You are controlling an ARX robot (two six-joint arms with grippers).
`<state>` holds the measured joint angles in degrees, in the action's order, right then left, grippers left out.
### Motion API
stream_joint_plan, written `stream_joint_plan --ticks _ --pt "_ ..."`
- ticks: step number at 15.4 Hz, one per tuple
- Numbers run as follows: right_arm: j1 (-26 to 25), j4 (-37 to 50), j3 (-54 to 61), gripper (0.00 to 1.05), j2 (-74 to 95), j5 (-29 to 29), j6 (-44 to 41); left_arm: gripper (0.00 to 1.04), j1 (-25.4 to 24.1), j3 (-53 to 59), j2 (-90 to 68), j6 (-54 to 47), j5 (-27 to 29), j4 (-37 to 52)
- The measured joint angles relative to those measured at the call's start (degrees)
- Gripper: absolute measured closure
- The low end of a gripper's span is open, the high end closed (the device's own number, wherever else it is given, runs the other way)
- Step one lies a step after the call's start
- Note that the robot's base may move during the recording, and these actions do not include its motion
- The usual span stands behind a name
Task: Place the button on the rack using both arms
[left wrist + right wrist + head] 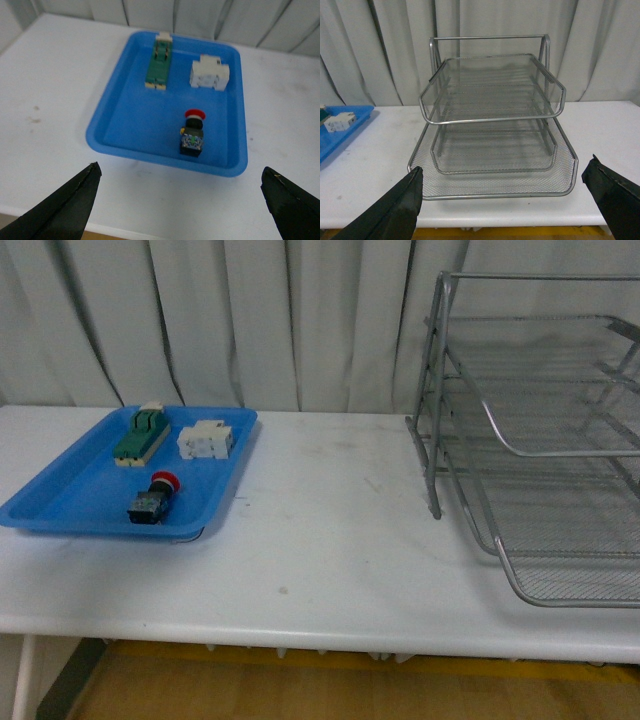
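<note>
Nothing is done yet. The desk (pixel 320 570) offers a wide bare stretch between the rack (pixel 560 510) on its right, tiers open toward me, and the blue tray (pixel 80 490) on its left. My left end effector (pixel 180 169) hangs spread wide near the tray's front rim and my right end effector (pixel 502 170) is spread before the rack, both holding nothing. The button (pixel 155 498) lies in the tray by its near lip.

Soft, even, cool light; faint shadows, slightly blurry frames.
</note>
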<state>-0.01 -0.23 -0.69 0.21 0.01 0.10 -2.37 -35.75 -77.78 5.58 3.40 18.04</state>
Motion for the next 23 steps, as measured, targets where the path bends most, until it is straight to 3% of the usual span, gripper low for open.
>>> stream_joint_plan --ticks 3,8,14,23 --pt "0.0 0.0 0.0 0.06 0.0 0.0 0.0 0.07 2.4 -17.4 -23.8 -4.6 -0.9 -7.4" --pt "0.0 0.0 0.0 0.06 0.0 0.0 0.0 0.07 3.8 -36.8 -39.3 -7.2 -2.4 -17.9" --pt "0.0 0.0 0.0 0.06 0.0 0.0 0.0 0.07 2.9 -45.3 -48.6 -7.5 -4.7 -22.4" --pt "0.0 0.0 0.0 0.06 0.0 0.0 0.0 0.07 2.4 -54.2 -58.8 -7.9 -2.7 -24.2"
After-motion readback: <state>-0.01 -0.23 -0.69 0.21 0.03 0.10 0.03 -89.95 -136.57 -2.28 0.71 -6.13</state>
